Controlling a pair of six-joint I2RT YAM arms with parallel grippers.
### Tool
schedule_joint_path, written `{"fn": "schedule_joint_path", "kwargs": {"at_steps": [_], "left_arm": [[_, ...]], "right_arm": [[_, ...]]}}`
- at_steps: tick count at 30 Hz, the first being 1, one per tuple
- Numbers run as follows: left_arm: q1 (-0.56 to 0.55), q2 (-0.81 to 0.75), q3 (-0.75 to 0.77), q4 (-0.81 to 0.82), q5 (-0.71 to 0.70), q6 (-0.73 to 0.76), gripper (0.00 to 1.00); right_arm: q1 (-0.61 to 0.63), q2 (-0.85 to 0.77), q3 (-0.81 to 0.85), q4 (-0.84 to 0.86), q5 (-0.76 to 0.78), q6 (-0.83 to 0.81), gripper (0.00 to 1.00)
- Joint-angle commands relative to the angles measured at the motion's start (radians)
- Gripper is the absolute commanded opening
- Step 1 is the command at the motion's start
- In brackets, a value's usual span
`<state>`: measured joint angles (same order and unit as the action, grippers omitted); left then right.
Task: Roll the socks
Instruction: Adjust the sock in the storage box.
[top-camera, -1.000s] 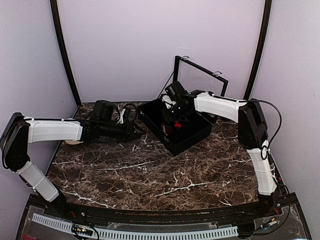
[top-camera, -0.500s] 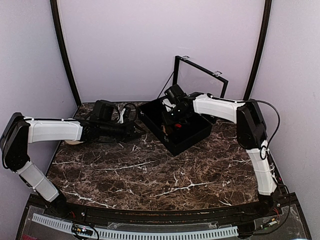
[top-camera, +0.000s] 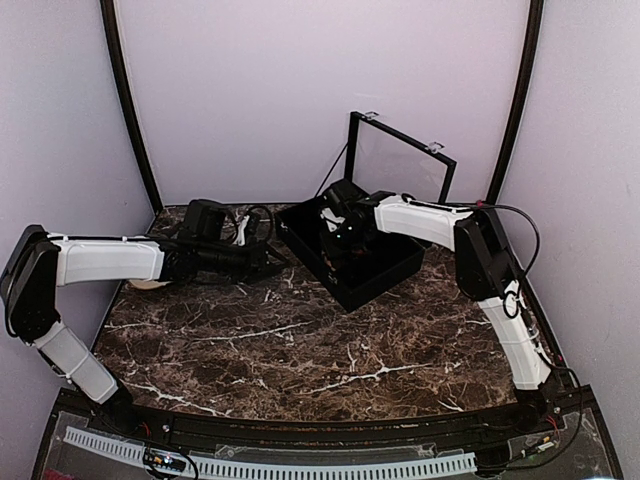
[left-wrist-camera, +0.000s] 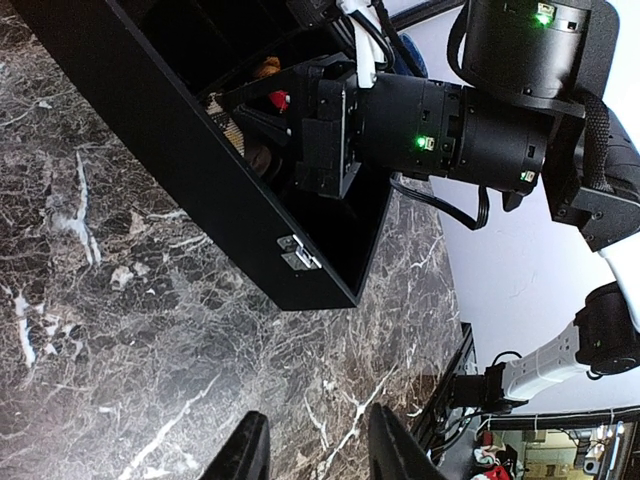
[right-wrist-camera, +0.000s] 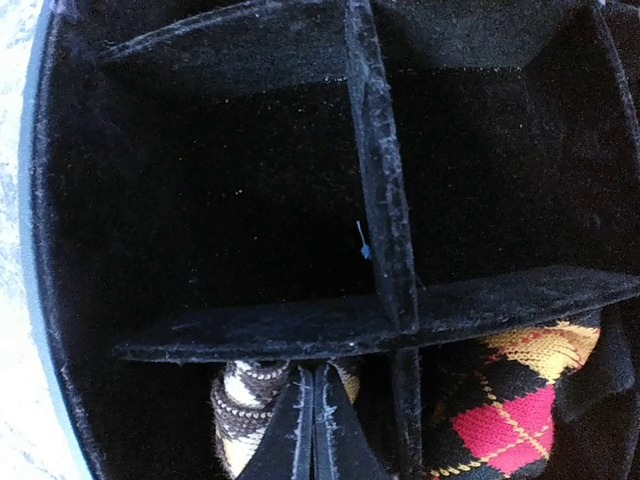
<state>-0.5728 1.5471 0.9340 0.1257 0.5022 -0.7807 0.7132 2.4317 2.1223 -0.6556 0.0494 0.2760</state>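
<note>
Desk (top-camera: 300, 340): dark brown marble pattern with white veins.
Box (top-camera: 385, 275): black outside, with black felt-like lining and dividers.
Red-diamond sock (right-wrist-camera: 500, 420): black ground, argyle of red and orange-yellow diamonds crossed by thin yellow lines.
Tan sock (right-wrist-camera: 245, 395): tan and cream with dark brown bands.
Left arm (top-camera: 105, 260) and right arm (top-camera: 425, 218): white shells, black joints.
Left end effector (left-wrist-camera: 318, 425) and right end effector (right-wrist-camera: 313, 385): black.
Walls (top-camera: 250, 100): pale lilac.
Posts (top-camera: 125, 100): black.

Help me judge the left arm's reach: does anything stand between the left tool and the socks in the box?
Yes. The near wall of the black box stands between the left tool and the socks. The right arm's wrist also hangs over their compartments, with the right tool shut at the tan sock.
</note>
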Motion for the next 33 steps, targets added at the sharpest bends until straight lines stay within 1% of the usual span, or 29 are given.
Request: {"fn": "schedule_joint_path", "kwargs": {"at_steps": [1,8,18,20,24,28,33], "left_arm": [[0.010,0.008,0.020,0.009,0.026,0.017,0.37],[0.015,0.019,0.024,0.012,0.033,0.019,0.36],[0.014,-0.003,0.010,0.017,0.019,0.015,0.37],[0.015,-0.013,0.005,0.020,0.013,0.014,0.37],[0.015,-0.031,-0.003,0.016,-0.012,0.020,0.36],[0.014,-0.043,0.004,0.003,-0.040,0.036,0.36],[0.015,-0.055,0.033,-0.020,-0.077,0.060,0.37]], "right_arm": [[-0.004,0.042,0.028,-0.053,0.003,0.022,0.03],[-0.015,0.087,0.073,-0.108,0.019,0.026,0.03],[-0.023,0.090,0.041,-0.128,0.041,0.027,0.04],[-0.023,0.073,0.037,-0.115,0.044,0.022,0.07],[-0.021,0.003,0.004,-0.038,0.039,0.000,0.17],[-0.018,-0.066,-0.021,0.014,0.048,-0.023,0.25],[-0.011,-0.128,-0.036,0.036,0.099,-0.048,0.31]]}}
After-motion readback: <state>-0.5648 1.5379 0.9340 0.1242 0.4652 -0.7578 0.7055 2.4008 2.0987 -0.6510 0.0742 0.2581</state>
